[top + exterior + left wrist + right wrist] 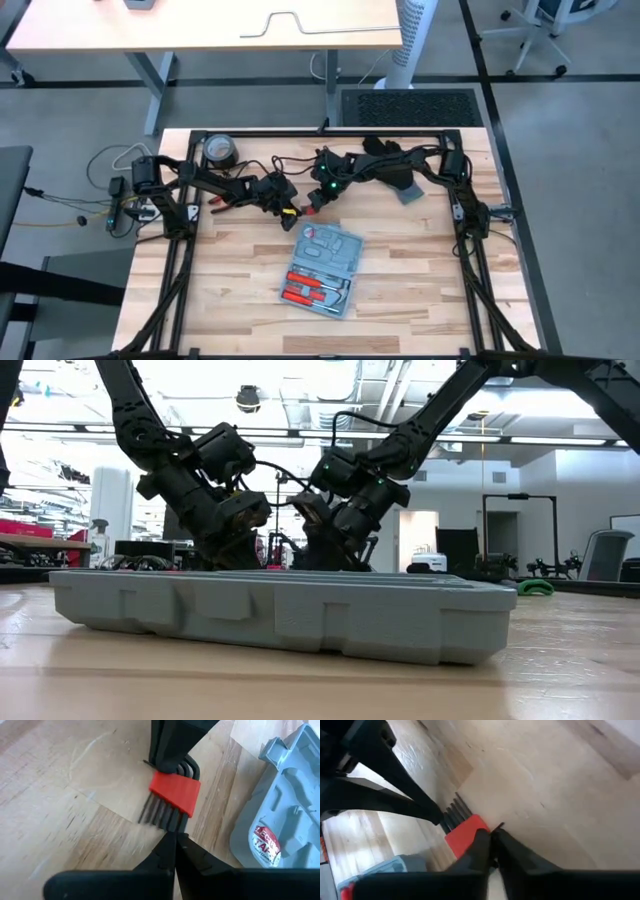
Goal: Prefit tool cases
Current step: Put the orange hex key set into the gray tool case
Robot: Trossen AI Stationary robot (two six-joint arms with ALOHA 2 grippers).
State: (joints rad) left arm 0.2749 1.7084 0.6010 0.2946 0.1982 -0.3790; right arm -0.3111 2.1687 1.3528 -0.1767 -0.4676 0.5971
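Both claws meet behind the open blue-grey plastic tool case (322,270) lying mid-tabletop (420,290), left claw (171,836) and right claw (491,836) pinched narrow on a red-holdered set of hex keys (172,795), apparently steadying it for seating in a recess.

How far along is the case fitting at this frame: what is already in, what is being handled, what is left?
Done: the open tool case already holds red-handled tools at its near end. In hand: the left gripper and right gripper meet at a hex key set in a red holder, which is held off the table just beyond the case; both sets of fingers look closed. Left: seating that set in a recess.
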